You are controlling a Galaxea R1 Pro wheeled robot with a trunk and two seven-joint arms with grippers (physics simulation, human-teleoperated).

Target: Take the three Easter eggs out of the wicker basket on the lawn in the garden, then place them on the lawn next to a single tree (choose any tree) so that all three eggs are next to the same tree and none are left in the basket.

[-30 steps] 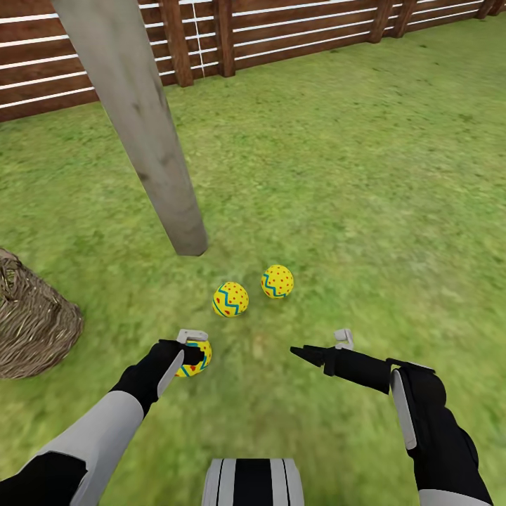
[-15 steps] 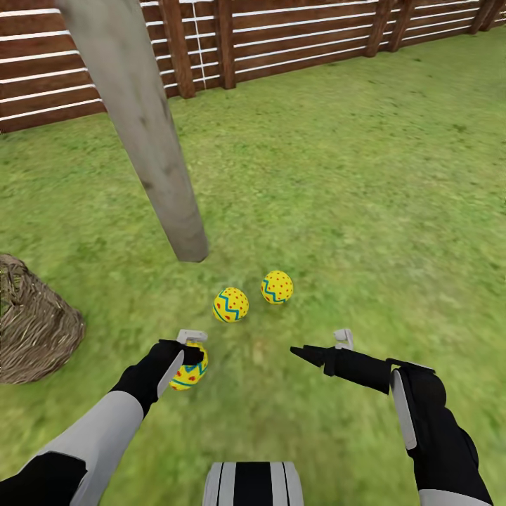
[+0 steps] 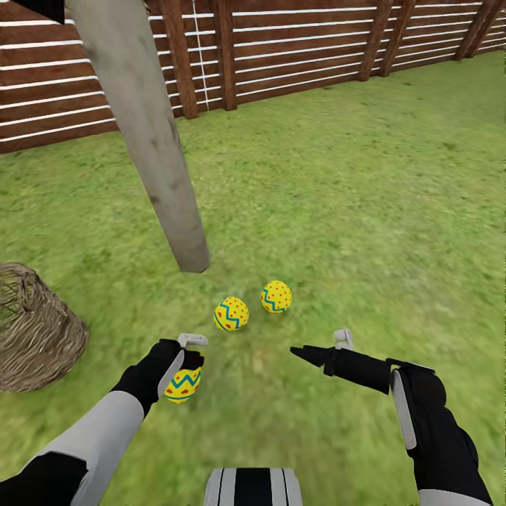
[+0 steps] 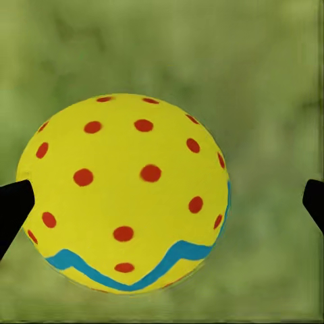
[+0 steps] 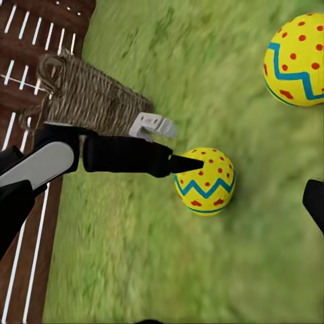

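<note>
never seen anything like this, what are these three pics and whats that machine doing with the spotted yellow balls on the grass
It is a simulated two-armed robot, steered by a person. The big picture is from a camera on its head, looking down over both arms. The other two come from cameras near each claw.

On the green lawn lie two bright yellow Easter eggs with red dots and blue zigzags, close to the pale grey-beige tree trunk. A round tan wicker basket sits off to the robot's left, and a brown slatted wooden fence runs behind.

The left claw is at a third egg. The left wrist picture shows that egg with one dark fingertip at its edge and the other apart from it, so the claw looks open. The right claw holds nothing and looks open.
</note>
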